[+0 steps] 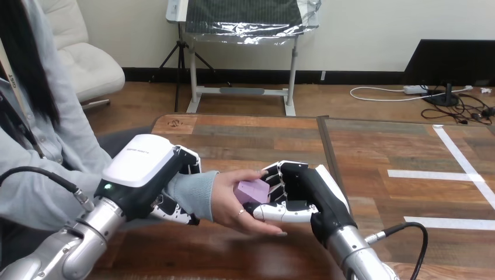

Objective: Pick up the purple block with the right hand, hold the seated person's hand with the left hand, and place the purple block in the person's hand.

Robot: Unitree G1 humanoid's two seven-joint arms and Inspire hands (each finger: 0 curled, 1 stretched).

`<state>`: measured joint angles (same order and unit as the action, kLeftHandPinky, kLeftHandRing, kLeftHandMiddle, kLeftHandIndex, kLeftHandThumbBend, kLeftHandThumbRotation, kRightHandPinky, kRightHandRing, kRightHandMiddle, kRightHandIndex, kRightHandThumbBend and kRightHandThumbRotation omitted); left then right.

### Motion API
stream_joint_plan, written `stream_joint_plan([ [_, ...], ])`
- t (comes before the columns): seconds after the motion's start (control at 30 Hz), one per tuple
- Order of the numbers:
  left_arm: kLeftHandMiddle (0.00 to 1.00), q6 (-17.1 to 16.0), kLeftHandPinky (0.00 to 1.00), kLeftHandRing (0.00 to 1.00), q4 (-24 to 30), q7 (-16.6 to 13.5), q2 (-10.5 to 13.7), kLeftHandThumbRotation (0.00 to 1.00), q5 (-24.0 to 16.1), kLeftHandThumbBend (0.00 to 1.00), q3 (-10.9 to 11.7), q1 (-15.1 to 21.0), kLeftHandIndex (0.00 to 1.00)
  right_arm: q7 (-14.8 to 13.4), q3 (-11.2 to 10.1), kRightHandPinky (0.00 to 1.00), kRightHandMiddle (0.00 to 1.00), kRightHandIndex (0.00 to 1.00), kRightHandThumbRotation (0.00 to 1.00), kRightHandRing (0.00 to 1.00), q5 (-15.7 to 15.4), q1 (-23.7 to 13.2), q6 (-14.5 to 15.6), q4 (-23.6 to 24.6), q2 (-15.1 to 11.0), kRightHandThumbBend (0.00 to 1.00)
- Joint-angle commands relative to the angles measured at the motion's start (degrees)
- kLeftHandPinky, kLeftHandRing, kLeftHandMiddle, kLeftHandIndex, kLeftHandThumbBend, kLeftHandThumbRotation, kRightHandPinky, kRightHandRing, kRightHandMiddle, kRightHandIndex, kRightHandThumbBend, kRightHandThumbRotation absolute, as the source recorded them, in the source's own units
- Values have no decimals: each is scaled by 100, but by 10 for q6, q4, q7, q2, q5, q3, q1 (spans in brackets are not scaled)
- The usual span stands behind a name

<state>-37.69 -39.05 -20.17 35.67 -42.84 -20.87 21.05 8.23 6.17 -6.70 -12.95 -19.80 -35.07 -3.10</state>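
The purple block (253,191) is between the thumb and fingers of the person's hand (230,204), which is held sideways over the table's near middle. My right hand (300,195) comes in from the lower right, its fingers and thumb curled round the block, so both hands touch it. My left hand (154,175) is on the person's wrist at the light blue sleeve (195,192), with fingers curled under and around it.
The wooden table (262,134) stretches ahead, with white tape lines (461,157) on its right part. The person sits at the left side, an arm reaching across the table's near left.
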Motion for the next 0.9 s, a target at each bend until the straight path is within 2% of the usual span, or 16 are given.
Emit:
stream_joint_plan([
  [0.0,34,-17,29,30,32,-12,-18,0,17,90,16,41,35,10,10,33,46,49,0,39,1,-12,10,58,3,75],
  [0.4,34,-20,29,30,25,-12,-21,0,15,91,14,43,35,10,11,34,47,49,0,39,-1,-6,36,86,-1,74],
  [0.87,35,-22,29,31,24,-13,-22,0,12,91,15,41,35,8,9,34,46,49,0,39,2,-12,47,91,-4,74],
])
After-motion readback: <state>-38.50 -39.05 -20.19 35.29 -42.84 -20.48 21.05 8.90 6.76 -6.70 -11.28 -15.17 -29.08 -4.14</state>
